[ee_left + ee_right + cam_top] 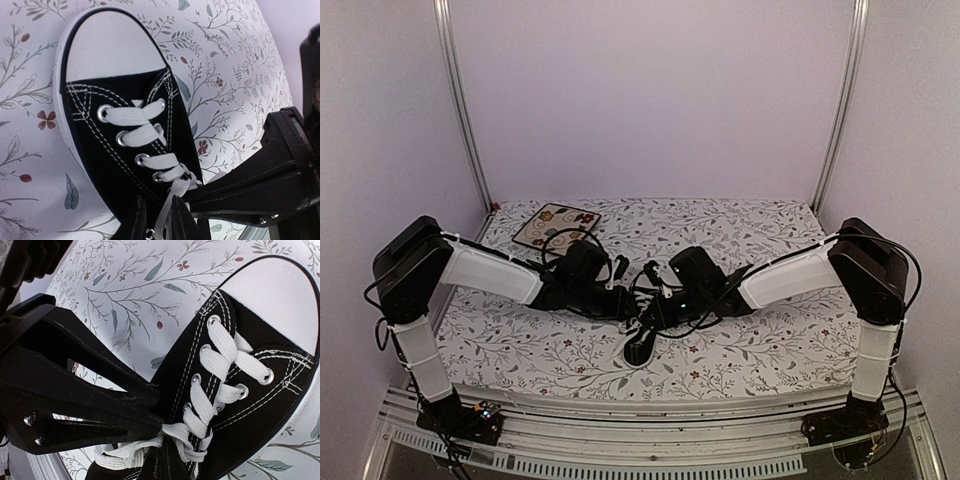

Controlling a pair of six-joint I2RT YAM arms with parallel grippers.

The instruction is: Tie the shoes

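Note:
The shoe (642,342) is a black canvas sneaker with a white toe cap, lying on the floral cloth between the two arms. Both grippers meet over its laced throat. In the left wrist view the shoe (95,145) points its toe up the frame, and my left gripper (157,207) is closing around a strand of the white lace (165,212) between its nearly closed fingers. In the right wrist view my right gripper (172,442) is shut on the knotted lace (200,422) at the shoe's (270,405) top eyelets. In the top view the left gripper (623,300) and right gripper (660,300) almost touch.
A square floral-patterned plate (556,226) lies at the back left of the table. Metal frame posts (460,100) stand at both back corners. The table's near edge rail (650,415) runs between the arm bases.

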